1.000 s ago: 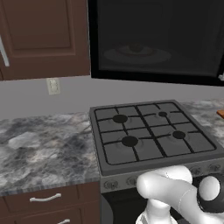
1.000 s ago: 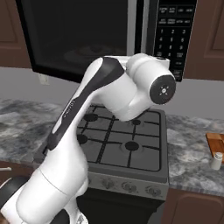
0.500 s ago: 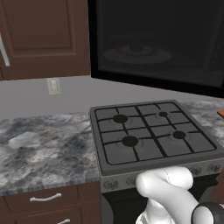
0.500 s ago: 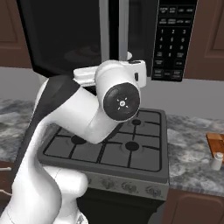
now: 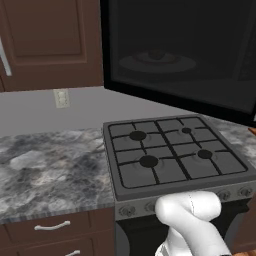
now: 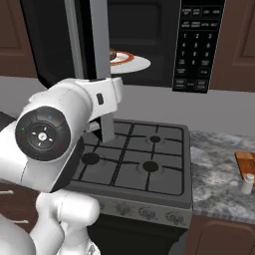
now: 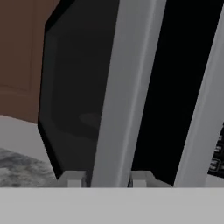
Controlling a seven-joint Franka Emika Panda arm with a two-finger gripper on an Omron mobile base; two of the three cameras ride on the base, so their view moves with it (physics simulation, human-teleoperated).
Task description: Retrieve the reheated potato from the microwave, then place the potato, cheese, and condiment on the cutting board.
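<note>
We record: microwave (image 6: 149,45), door swung partly open over the stove (image 6: 134,159); potato (image 6: 113,54) on the white turntable (image 6: 130,63) inside; gripper (image 7: 106,178), jaws straddling the grey door handle (image 7: 124,87), grip we cannot confirm; condiment (image 6: 247,184) beside cutting board (image 6: 246,163) on the counter (image 5: 50,165).

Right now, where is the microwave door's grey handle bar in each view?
Left base view: I can't pick the handle out; the dark glass door spans the top.
Right base view: vertical handle bar, upper centre-left, beside the turntable.
Hand view: handle bar between the fingertips.
Shared landmark: the door.
</note>
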